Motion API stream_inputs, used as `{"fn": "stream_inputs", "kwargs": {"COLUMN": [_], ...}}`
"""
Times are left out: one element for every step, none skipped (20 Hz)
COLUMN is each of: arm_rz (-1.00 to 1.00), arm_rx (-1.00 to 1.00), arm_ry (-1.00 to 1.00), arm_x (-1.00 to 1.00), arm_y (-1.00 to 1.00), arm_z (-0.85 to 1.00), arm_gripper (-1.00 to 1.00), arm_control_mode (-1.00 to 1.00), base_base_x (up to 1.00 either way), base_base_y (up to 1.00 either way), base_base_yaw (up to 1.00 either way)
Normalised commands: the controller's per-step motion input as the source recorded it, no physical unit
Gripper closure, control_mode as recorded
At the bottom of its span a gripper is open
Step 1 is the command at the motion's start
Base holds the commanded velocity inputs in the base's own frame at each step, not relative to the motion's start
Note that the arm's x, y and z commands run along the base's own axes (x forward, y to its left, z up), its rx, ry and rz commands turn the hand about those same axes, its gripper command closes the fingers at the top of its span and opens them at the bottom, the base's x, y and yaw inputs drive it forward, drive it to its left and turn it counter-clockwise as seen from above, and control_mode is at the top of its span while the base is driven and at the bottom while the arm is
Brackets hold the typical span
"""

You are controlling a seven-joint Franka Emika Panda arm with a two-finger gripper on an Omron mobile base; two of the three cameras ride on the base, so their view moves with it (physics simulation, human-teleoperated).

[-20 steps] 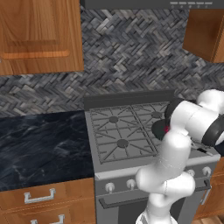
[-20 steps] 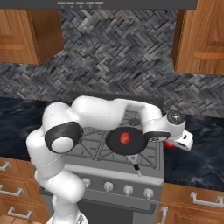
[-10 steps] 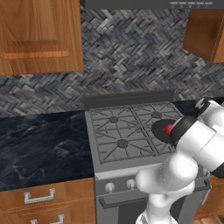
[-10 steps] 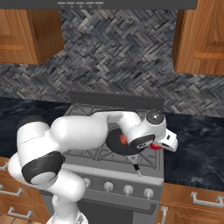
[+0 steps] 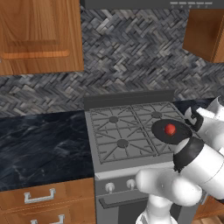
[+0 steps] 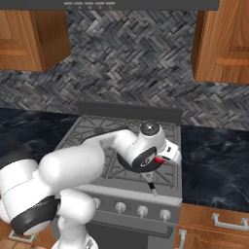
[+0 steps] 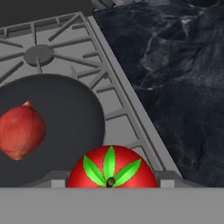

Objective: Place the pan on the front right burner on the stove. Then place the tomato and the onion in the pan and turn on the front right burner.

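Tomato [image 7: 111, 168] sits right at the tool, between its tips at the bottom of the hand view, green stem facing the camera; the tips themselves show on either side of it, and the tool looks clasped on the tomato. It is small, round, smooth and probably light and a little soft, so it could roll or slip if squeezed off-centre; a hold across its widest part, as now, seems safest.

Just ahead of the tool lies the pan [image 7: 52, 131], resting on the grates of the stove [image 7: 127, 122] at the front right burner, with the onion [image 7: 19, 130] already inside, off to one side. The onion is likewise a small ball, firmer by the look of it, and free to roll on the flat pan floor.

Open pan floor lies between the onion and the near rim, enough for the tomato without touching the onion. Beyond the stove's edge runs the dark marble table [image 7: 183, 78]; a release short of the rim could send the tomato rolling there.
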Motion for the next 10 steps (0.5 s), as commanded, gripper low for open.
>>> {"fn": "stream_inputs", "kwargs": {"arm_rz": [0.0, 0.0, 0.0, 0.0, 0.0, 0.0, 0.0, 0.0, 0.0, 0.0], "arm_rx": [0.0, 0.0, 0.0, 0.0, 0.0, 0.0, 0.0, 0.0, 0.0, 0.0], "arm_ry": [0.0, 0.0, 0.0, 0.0, 0.0, 0.0, 0.0, 0.0, 0.0, 0.0], "arm_x": [0.0, 0.0, 0.0, 0.0, 0.0, 0.0, 0.0, 0.0, 0.0, 0.0], "arm_y": [0.29, 0.19, 0.19, 0.16, 0.19, 0.23, 0.21, 0.24, 0.29, 0.26], "arm_z": [0.22, 0.27, 0.26, 0.21, 0.24, 0.25, 0.24, 0.22, 0.18, 0.15], "arm_gripper": [1.0, 1.0, 1.0, 1.0, 1.0, 1.0, 1.0, 1.0, 1.0, 1.0], "arm_control_mode": [-1.0, -1.0, -1.0, -1.0, -1.0, -1.0, -1.0, -1.0, -1.0, -1.0], "base_base_x": [0.0, 0.0, 0.0, 0.0, 0.0, 0.0, 0.0, 0.0, 0.0, 0.0], "base_base_y": [0.0, 0.0, 0.0, 0.0, 0.0, 0.0, 0.0, 0.0, 0.0, 0.0], "base_base_yaw": [0.0, 0.0, 0.0, 0.0, 0.0, 0.0, 0.0, 0.0, 0.0, 0.0]}}
